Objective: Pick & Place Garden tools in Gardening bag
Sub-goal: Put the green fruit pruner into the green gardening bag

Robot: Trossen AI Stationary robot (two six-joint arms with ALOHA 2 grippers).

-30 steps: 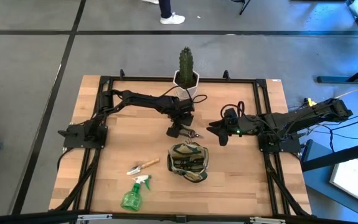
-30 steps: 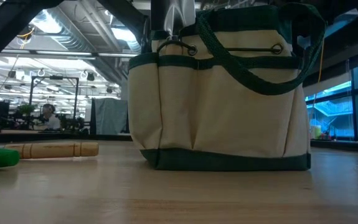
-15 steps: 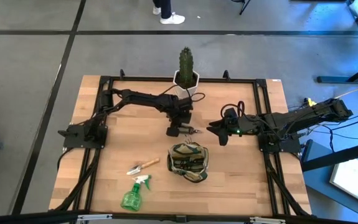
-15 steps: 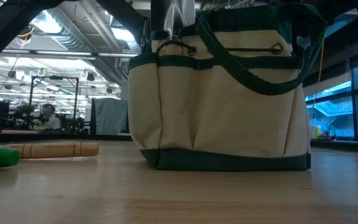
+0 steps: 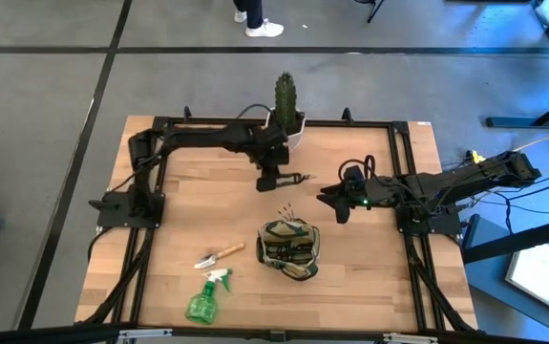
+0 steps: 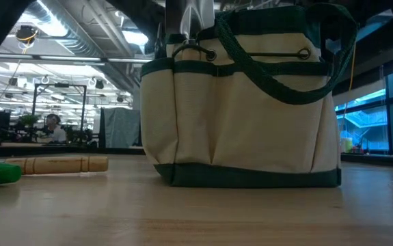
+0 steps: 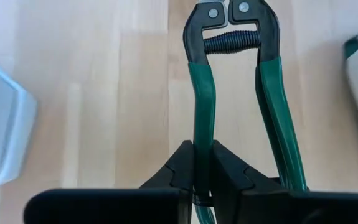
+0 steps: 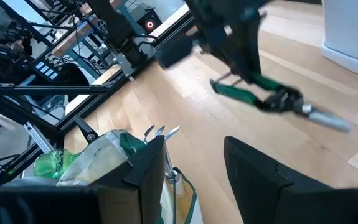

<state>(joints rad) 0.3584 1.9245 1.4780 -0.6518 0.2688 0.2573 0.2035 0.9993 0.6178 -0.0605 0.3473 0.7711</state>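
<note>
The left gripper (image 5: 272, 178) is clenched on one green-sleeved handle of the metal pruning shears (image 5: 288, 178), holding them lifted off the light wooden table (image 5: 188, 215). In the left wrist view, the two dark fingers (image 7: 182, 168) pinch that handle (image 7: 202, 99) between them, while the second green handle (image 7: 277, 118) runs free just beside the jaws, outside the grip. Beyond the jaws the handles meet at a black coil spring (image 7: 231, 42) and the riveted metal head. In the right wrist view the shears (image 8: 266, 93) hang tilted above the table, their silver blade tip pointing away from the left arm.

The white pot (image 5: 286, 124) with the tall green cactus (image 5: 285, 94) stands just behind the left gripper, at the table's far edge.

The olive-green and tan fabric gardening bag (image 5: 288, 248) sits on the table in front of the left jaws, apart from them, with silver fork tines (image 8: 160, 131) sticking out of it. Well off to that gripper's side lie a wooden-handled silver trowel (image 5: 220, 255) and a translucent green spray bottle (image 5: 204, 298).

The right gripper (image 5: 332, 204) waits near the bag with its jaws parted and holding nothing.
</note>
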